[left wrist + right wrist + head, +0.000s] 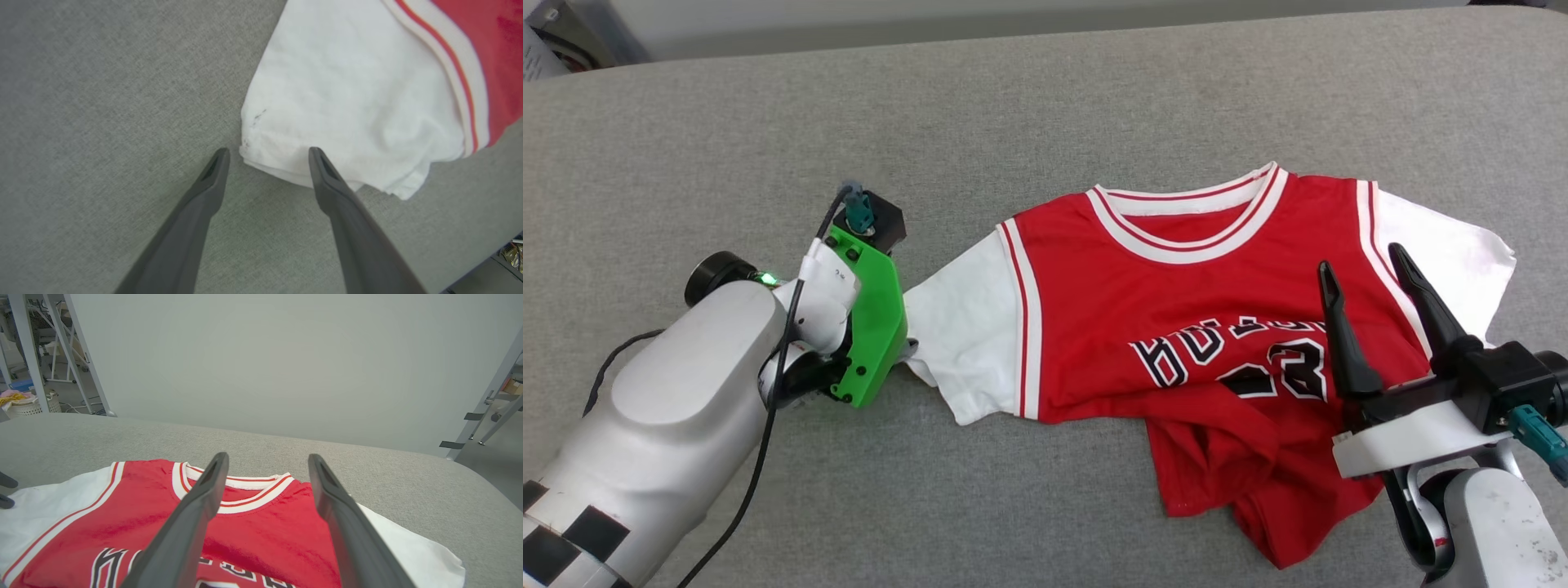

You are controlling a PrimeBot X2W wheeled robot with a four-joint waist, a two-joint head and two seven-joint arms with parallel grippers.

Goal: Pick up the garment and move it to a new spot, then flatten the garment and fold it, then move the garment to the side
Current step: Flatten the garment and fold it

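**Garment on bench, partly rumpled; both hands open and empty**

Left of frame, head view: the left arm reaches in from the lower left, a green bracket (876, 322) on its wrist sitting just beside the garment's white sleeve. In the left wrist view, the left hand (267, 154) has its fingers spread wide with nothing gripped. One fingertip is over bare bench; the other overlaps the sleeve's hem near its corner. Whether it touches the cloth cannot be told.

Centre: the garment (1176, 327) lies on the grey bench (1045, 106), centre to right of frame, collar toward the top, black lettering reading right way up. The upper body and left sleeve lie fairly flat. The lower part is folded over and bunched toward the lower right, hiding some of the lettering.

Right of frame: the right hand (1360, 257) enters from the lower right, fingers apart and pointing up the frame over the garment's right side. It holds nothing. The right wrist view shows these fingers raised above the red cloth, aimed toward the collar.
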